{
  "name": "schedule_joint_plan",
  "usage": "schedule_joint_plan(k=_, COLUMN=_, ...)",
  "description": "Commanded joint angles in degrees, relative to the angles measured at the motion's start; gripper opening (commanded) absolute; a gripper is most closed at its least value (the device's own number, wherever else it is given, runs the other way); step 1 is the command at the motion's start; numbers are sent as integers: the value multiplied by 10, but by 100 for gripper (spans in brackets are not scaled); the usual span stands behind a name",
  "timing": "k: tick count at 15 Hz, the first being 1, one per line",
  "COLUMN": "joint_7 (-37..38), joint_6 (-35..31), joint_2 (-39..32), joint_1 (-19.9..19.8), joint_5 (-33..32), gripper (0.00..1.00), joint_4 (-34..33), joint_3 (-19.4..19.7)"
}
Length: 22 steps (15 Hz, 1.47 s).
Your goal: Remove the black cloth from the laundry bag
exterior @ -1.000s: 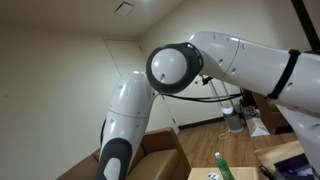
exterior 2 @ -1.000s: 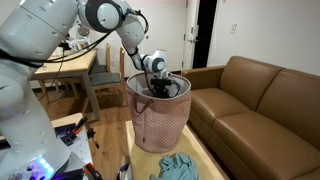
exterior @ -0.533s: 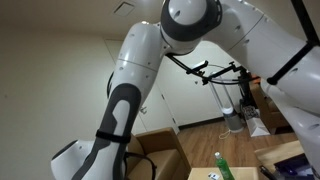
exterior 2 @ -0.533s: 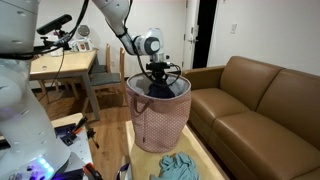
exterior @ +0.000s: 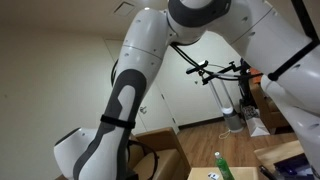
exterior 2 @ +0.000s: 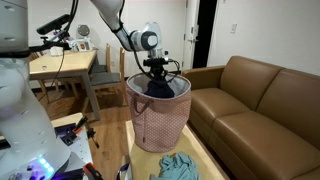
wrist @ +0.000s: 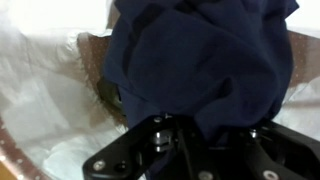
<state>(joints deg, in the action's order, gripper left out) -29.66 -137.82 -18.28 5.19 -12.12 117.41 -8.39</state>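
1. Hiding the fingertips in the wrist view: bunched black cloth [wrist: 200, 60].
2. Clenched on that cloth, gripper [exterior 2: 156, 73] just above the laundry bag [exterior 2: 160, 122], cloth hanging at its mouth.
3. Counted: one bag, one black cloth, one teal cloth [exterior 2: 178, 166], one sofa [exterior 2: 255, 100].

In an exterior view, a light-coloured tabletop [exterior 2: 213, 161] carries the laundry bag [exterior 2: 160, 120], which stands upright on it. A teal cloth [exterior 2: 180, 167] lies crumpled on the same surface, just beside the bag's base.
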Motion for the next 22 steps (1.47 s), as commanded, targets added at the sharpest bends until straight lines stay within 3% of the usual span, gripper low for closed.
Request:
schedule_joint_plan(k=1, joint_7=56, joint_6=-6, joint_2=117, joint_1=3, joint_5=-21, gripper=8, joint_4=56, joint_3=12)
schedule_joint_plan(k=5, joint_7=129, joint_6=-2, joint_2=239, joint_1=-6, joint_5=-21, gripper=8, joint_4=109, joint_3=33)
schedule_joint_plan(k=11, joint_7=204, joint_6=-30, joint_2=384, joint_1=-60, joint_5=-22, gripper=8, joint_4=222, joint_3=89)
schedule_joint_plan(k=15, joint_7=274, joint_6=-105, joint_2=366, joint_1=-125, joint_5=-40, gripper=8, joint_4=285, joint_3=120)
schedule_joint_plan(k=17, joint_7=302, joint_6=-169, joint_2=308, joint_1=-151, joint_5=-44, gripper=8, joint_4=300, joint_3=132)
schedule_joint_plan(k=18, joint_7=289, joint_6=-205, joint_2=270, joint_1=-143, joint_5=-24, gripper=9, joint_4=302, joint_3=138)
schedule_joint_plan(k=19, joint_7=264, joint_6=-148, joint_2=332, joint_1=-141, joint_5=-24, gripper=17, joint_4=305, joint_3=137)
schedule_joint_plan(k=22, joint_7=273, joint_6=-199, joint_2=271, joint_1=-142, joint_5=-24, gripper=17, joint_4=311, joint_3=144)
